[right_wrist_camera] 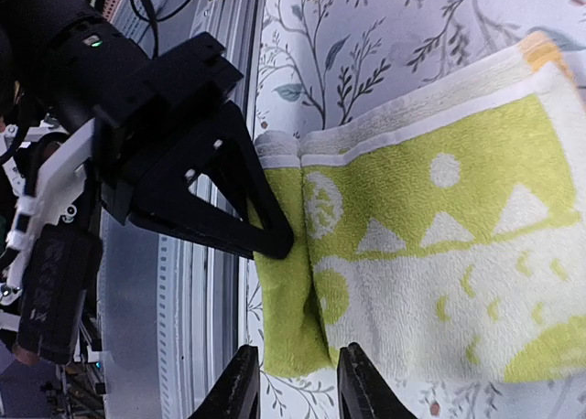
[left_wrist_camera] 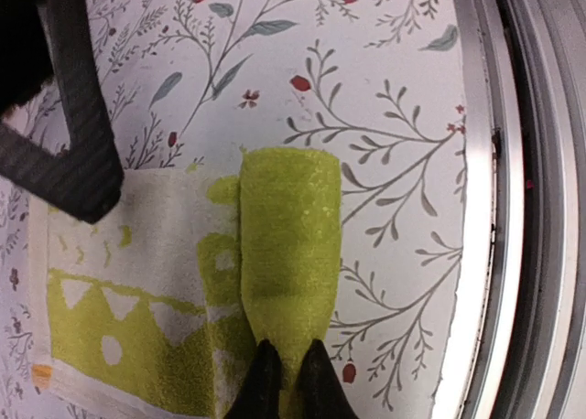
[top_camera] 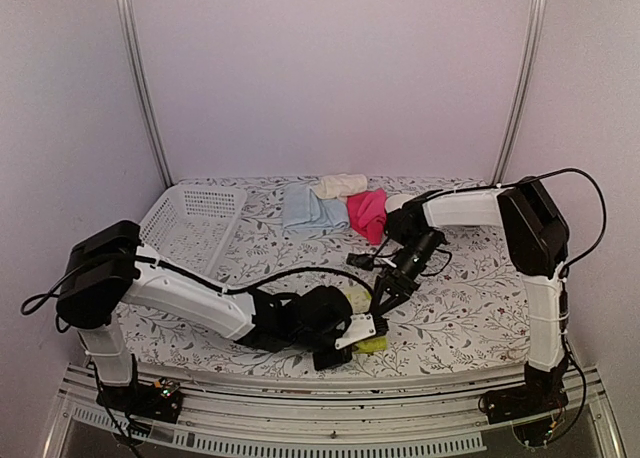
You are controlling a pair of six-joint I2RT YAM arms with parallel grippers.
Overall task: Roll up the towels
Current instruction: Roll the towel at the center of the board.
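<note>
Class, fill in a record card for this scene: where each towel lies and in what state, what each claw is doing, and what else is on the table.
yellow-green towel: near edge of the table, one edge rolled over, the rest lying flat
left claw: shut on one end of the rolled part
right claw: open, jaws apart near the roll's other end, not gripping
pink towel: far side, crumpled
light blue towel: beside the pink one, lying flat
cream towel: just behind those two
white basket: far left
</note>
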